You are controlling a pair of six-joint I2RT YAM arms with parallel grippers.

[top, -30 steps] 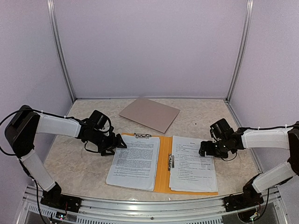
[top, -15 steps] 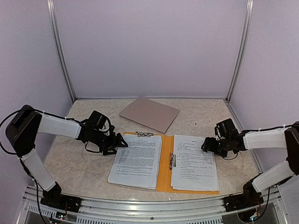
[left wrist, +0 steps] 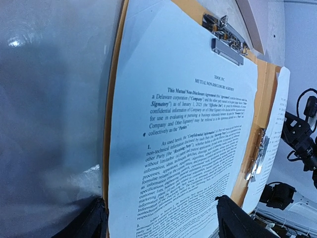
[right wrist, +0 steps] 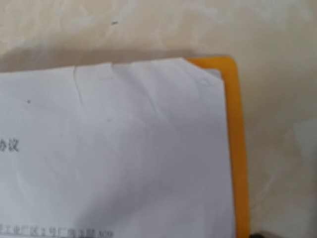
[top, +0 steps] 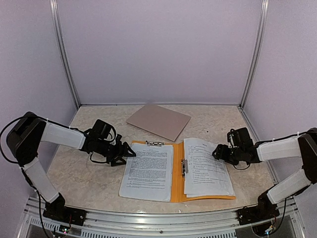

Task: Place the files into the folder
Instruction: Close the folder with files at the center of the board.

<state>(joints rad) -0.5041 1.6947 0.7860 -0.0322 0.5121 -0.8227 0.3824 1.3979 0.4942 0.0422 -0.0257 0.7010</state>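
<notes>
The orange folder [top: 176, 174] lies open on the table. One stack of files [top: 148, 171] lies on its left half, and another stack [top: 205, 168] lies on its right half with its far right corner raised. My left gripper [top: 126, 150] is at the folder's far left edge. In the left wrist view it [left wrist: 161, 210] is open, with its fingers wide apart across the printed sheet [left wrist: 183, 134] and the orange edge [left wrist: 111, 129]. My right gripper [top: 217, 151] is at the right stack's far corner. The right wrist view shows only paper [right wrist: 124, 148] and the orange border [right wrist: 237, 148], not its fingers.
A grey-brown board [top: 158, 120] lies flat behind the folder. A metal clip [top: 154, 144] sits at the folder's far edge and another [top: 182, 167] on its spine. Walls and metal posts close in the table on three sides.
The folder and both stacks have slid a little to the right. The right stack's far corner has risen. My left gripper has hardly moved, and my right gripper moved slightly toward the far side.
</notes>
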